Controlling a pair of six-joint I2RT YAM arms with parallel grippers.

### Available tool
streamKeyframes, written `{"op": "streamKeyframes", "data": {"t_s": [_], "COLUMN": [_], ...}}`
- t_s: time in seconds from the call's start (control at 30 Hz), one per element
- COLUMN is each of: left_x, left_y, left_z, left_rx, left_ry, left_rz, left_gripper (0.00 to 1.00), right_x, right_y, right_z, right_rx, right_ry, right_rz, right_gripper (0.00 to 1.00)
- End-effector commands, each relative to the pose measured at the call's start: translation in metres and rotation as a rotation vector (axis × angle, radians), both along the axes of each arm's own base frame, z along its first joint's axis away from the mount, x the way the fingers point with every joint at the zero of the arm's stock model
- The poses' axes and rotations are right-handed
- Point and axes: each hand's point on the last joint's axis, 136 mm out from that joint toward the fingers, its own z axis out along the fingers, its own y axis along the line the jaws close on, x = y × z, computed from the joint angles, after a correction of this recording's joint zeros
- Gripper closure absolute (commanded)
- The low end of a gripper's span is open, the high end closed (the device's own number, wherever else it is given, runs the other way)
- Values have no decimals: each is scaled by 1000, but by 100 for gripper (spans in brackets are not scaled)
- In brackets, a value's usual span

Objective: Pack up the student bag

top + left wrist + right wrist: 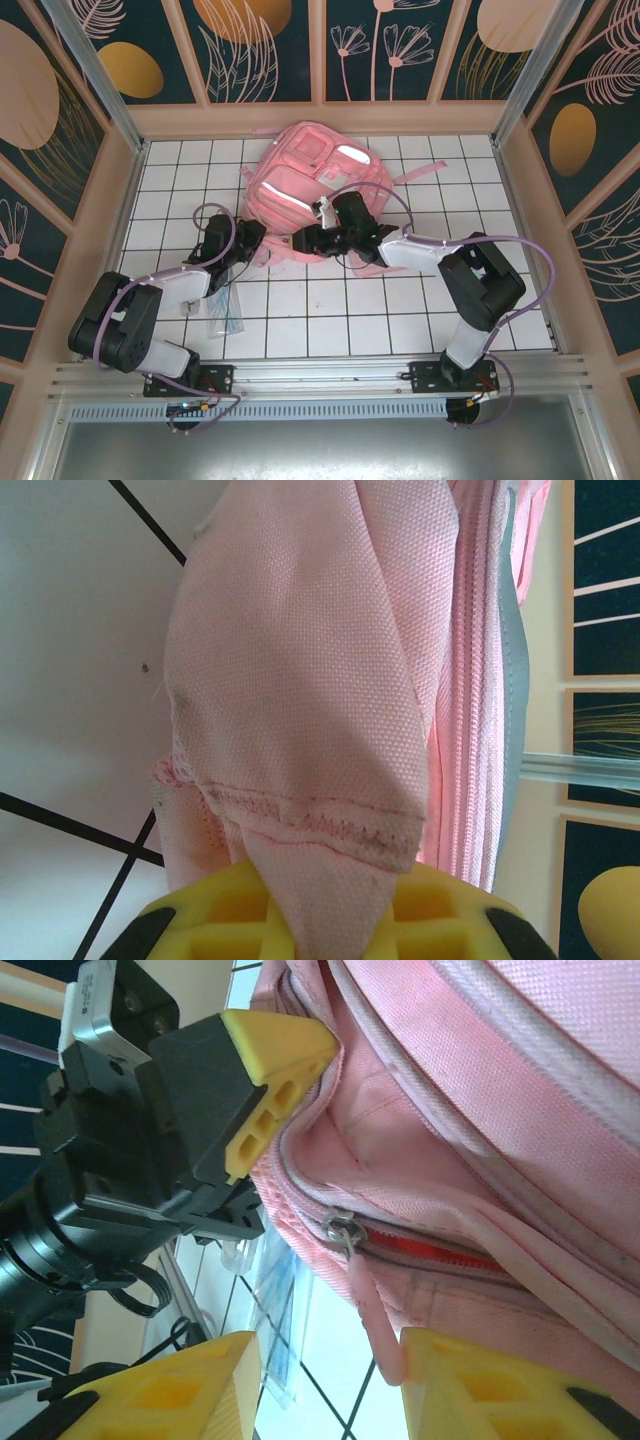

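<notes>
Yellow pads (220, 920) of the left end effector (320, 925) were pressed together on a fold of pink fabric at the near edge of the student bag (300, 180). It lay on the white tiled worktop (330, 320), toward the far side. Just right of that grip, the right end effector (325, 1380) stood spread, with a pink zipper pull (362, 1300) hanging beside one of its fingers.

Black arms (480, 290) with white shells trail lilac cables (549, 275), and the left gripper (250, 1150) wears yellow hollow-celled pads (272, 1050).
</notes>
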Motion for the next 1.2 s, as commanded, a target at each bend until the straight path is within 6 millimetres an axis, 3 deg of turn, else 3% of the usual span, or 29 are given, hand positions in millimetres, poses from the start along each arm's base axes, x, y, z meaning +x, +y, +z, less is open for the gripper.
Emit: {"op": "streamKeyframes", "data": {"t_s": [0.0,0.33,0.53,0.7,0.8,1.07,1.17], "left_x": [6,6,7,10,14,23,30], "left_y": [-17,-17,-17,-16,-17,-14,-8], "left_z": [23,34,39,40,43,48,41], "left_rx": [-51,-64,-69,-69,-74,-32,6], "left_ry": [-71,-89,-103,-105,-114,-127,-121], "left_rz": [-55,-55,-50,-39,-35,-18,2], "left_gripper": [100,100,100,100,100,100,100], "right_x": [5,23,21,17,17,17,17], "right_y": [4,15,15,14,13,3,0], "right_z": [10,-17,-27,-32,-37,-39,-32], "right_rx": [51,-87,-172,-239,-294,-364,-374], "right_ry": [-28,-64,-89,-124,-152,-184,-189], "right_rz": [7,-20,-19,4,6,15,39], "right_gripper": [59,64,84,74,75,100,100]}}
